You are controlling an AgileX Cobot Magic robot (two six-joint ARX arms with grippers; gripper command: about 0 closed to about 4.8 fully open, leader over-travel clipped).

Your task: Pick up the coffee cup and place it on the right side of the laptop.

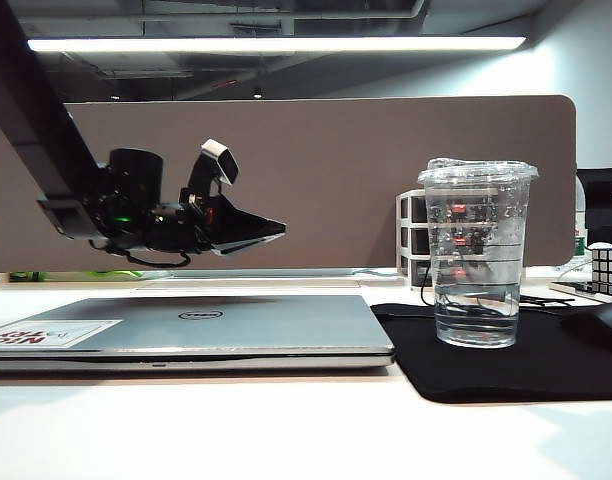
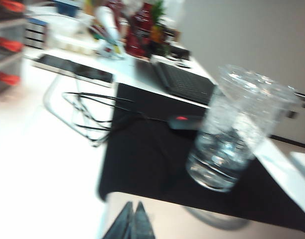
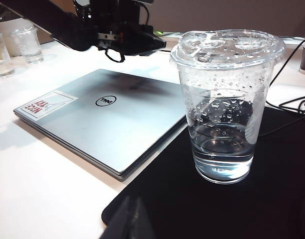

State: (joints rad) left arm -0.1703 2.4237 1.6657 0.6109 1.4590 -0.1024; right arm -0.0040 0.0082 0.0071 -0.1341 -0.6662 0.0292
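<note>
We see the left gripper (image 1: 271,230) pressed together and empty above the laptop (image 1: 236,325), the upright coffee cup (image 1: 476,255) well off to its right on the black mat (image 1: 546,375) — the right gripper (image 3: 135,221), nearer the cup, looks pressed together too.

In the left wrist view we find everything smeared by motion: the coffee cup (image 2: 237,132) has soft edges, and the clutter at the far end of the worktop (image 2: 48,164) cannot be named. Only the tips of the left gripper (image 2: 133,225) and right gripper (image 3: 130,221) enter their wrist views, cut by the picture's edge. In the exterior view the laptop (image 1: 186,335) runs off the left edge.
</note>
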